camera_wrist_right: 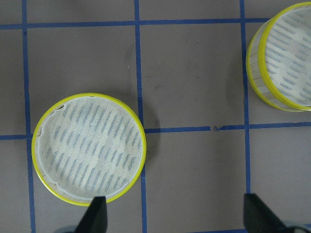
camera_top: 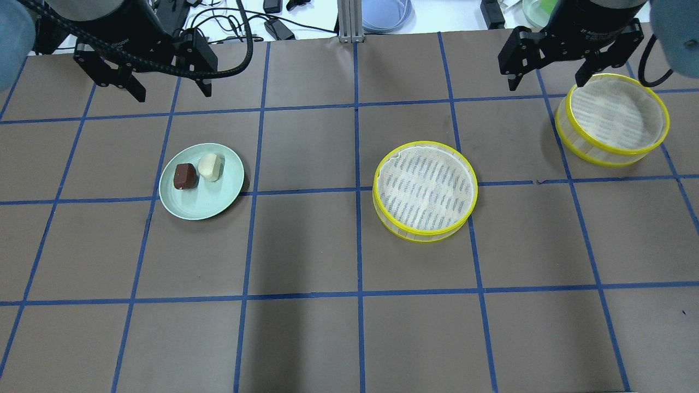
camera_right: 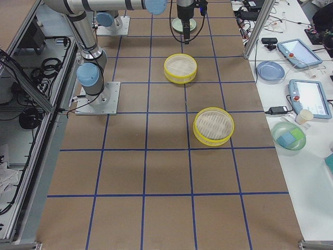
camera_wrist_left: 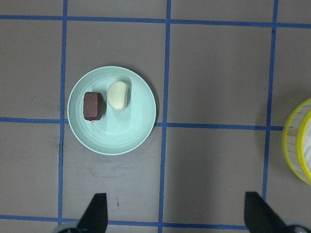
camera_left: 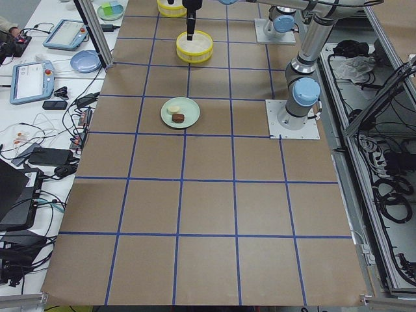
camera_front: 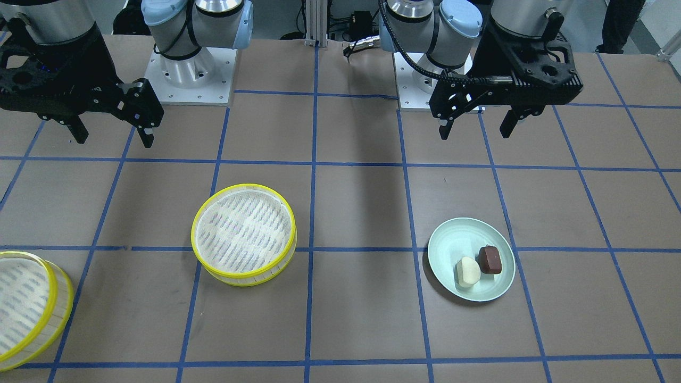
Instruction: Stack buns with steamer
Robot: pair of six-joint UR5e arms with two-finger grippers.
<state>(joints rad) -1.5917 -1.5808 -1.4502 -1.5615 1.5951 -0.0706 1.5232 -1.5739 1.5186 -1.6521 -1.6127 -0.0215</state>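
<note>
A cream-white bun [camera_top: 209, 166] and a dark reddish-brown bun [camera_top: 184, 176] lie side by side on a pale green plate [camera_top: 202, 210] at the left. They also show in the left wrist view, cream [camera_wrist_left: 118, 95] and brown [camera_wrist_left: 93, 105]. One steamer tray [camera_top: 425, 188] stands empty right of centre. The second steamer tray [camera_top: 614, 117] stands empty at the far right. My left gripper [camera_top: 172, 93] is open and empty, raised above the table, short of the plate. My right gripper [camera_top: 547, 83] is open and empty, raised beside the far-right tray.
A metal post [camera_top: 345, 19] stands at the table's far edge in the middle. Beyond that edge a side table holds cables, tablets and a blue plate [camera_right: 270, 69]. The arm bases [camera_front: 190, 69] stand on the robot's side. Blue tape lines grid the brown table.
</note>
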